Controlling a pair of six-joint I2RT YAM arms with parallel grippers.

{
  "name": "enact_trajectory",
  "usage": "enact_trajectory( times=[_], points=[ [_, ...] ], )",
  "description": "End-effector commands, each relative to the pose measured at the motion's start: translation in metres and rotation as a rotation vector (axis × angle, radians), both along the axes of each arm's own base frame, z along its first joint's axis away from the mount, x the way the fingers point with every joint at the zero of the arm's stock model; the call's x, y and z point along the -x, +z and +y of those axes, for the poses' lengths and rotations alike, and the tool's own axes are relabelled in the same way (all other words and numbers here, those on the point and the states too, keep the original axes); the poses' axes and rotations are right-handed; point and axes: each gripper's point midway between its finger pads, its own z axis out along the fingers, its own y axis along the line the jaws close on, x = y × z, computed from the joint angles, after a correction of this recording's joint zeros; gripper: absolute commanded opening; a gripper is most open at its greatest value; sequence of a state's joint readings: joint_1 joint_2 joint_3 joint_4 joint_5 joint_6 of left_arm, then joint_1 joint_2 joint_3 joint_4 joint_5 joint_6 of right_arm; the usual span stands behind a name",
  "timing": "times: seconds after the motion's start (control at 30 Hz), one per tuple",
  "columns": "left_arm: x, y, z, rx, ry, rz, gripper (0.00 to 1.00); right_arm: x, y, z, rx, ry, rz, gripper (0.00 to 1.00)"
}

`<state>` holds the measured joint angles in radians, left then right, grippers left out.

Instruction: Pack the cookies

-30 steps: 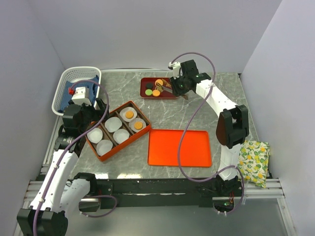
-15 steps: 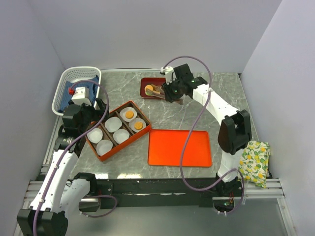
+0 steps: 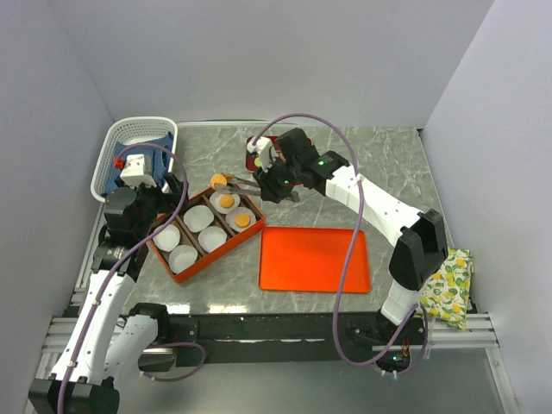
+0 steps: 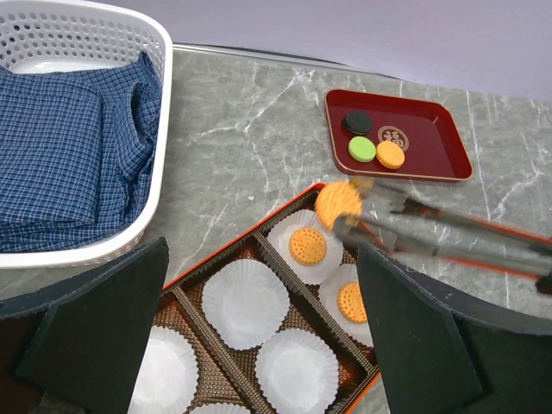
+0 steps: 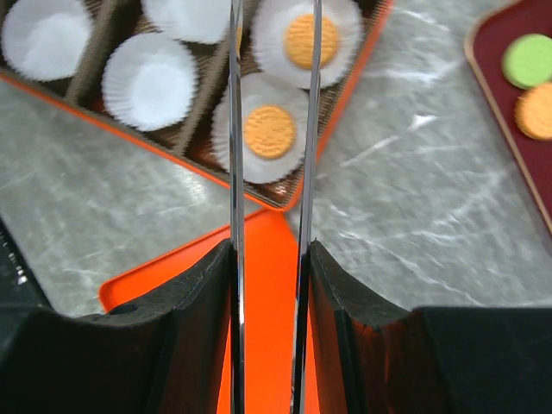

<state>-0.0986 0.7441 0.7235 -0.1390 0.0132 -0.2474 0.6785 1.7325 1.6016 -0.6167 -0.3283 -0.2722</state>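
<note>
Grey marbled tabletop [image 4: 250, 147] is carrying a divided orange box [image 4: 241, 238] whose frilly white paper cups [image 4: 245, 302] are cradling two orange cookies [image 4: 307, 246]. A glossy red tray [image 4: 431, 142] is holding a black cookie [image 4: 358, 122], a green cookie [image 4: 362, 149] and another orange one [image 4: 390, 154]. The right gripper [image 5: 269, 259] is squeezing thin metal tongs [image 4: 448, 237], which are pinching a fourth orange cookie [image 4: 338, 204] above the box's far corner. The left gripper [image 4: 260, 250] is hanging spread wide beside the box.

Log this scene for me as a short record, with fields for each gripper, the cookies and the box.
Right gripper: shut on tongs
Held cookie: orange, in the tong tips over the box's far rim
Left gripper: open, empty, by the box
Boxed cookies: two orange, each in a paper cup; four empty cups
Red tray: holds black cookie, green cookie, orange cookie
</note>
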Motion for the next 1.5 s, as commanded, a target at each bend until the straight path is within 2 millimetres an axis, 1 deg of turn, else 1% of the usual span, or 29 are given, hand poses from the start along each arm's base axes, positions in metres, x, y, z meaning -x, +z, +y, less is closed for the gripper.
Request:
enact_trajectory(
  times=[0.0, 0.03, 0.07, 0.1, 0.13, 0.2, 0.27, 0.33, 0.6, 0.77, 0.8, 1.07, 1.37, 1.47],
  points=[
    [0.002, 0.014, 0.004, -0.013, 0.011, -0.06, 0.97, 0.019, 0.005, 0.026, -0.017, 0.107, -0.017, 0.32],
    [0.002, 0.014, 0.003, -0.011, 0.01, -0.06, 0.96, 0.021, 0.006, 0.031, -0.017, 0.123, -0.019, 0.32],
    [0.002, 0.014, 0.004, -0.014, 0.011, -0.062, 0.96, 0.025, 0.003, 0.033, -0.008, 0.135, -0.009, 0.32],
    [0.002, 0.014, 0.003, -0.013, 0.01, -0.06, 0.97, 0.03, -0.003, 0.041, 0.004, 0.155, 0.002, 0.32],
    [0.002, 0.014, 0.003, -0.014, 0.01, -0.06, 0.96, 0.031, -0.003, 0.045, 0.007, 0.166, -0.004, 0.32],
    [0.003, 0.015, 0.003, -0.014, 0.008, -0.063, 0.96, 0.034, -0.012, 0.053, 0.032, 0.183, 0.002, 0.32],
    [0.003, 0.015, 0.003, -0.014, 0.01, -0.065, 0.96, 0.036, -0.017, 0.058, 0.049, 0.194, 0.012, 0.32],
    [0.003, 0.017, 0.003, -0.013, 0.01, -0.071, 0.96, 0.036, -0.02, 0.066, 0.057, 0.205, 0.018, 0.32],
    [0.003, 0.017, 0.003, -0.013, 0.01, -0.071, 0.96, 0.032, -0.027, 0.084, 0.083, 0.22, 0.023, 0.32],
    [0.004, 0.017, 0.004, -0.013, 0.01, -0.071, 0.96, 0.028, -0.032, 0.088, 0.099, 0.212, 0.029, 0.33],
    [0.004, 0.017, 0.003, -0.013, 0.008, -0.072, 0.96, 0.027, -0.036, 0.089, 0.107, 0.213, 0.033, 0.33],
    [0.004, 0.018, 0.003, -0.011, 0.01, -0.072, 0.96, 0.029, -0.046, 0.09, 0.125, 0.216, 0.043, 0.36],
    [0.003, 0.017, 0.003, -0.013, 0.01, -0.071, 0.96, 0.027, -0.054, 0.092, 0.143, 0.21, 0.048, 0.39],
    [0.003, 0.017, 0.003, -0.015, 0.009, -0.07, 0.97, 0.027, -0.053, 0.093, 0.14, 0.207, 0.048, 0.43]
  ],
)
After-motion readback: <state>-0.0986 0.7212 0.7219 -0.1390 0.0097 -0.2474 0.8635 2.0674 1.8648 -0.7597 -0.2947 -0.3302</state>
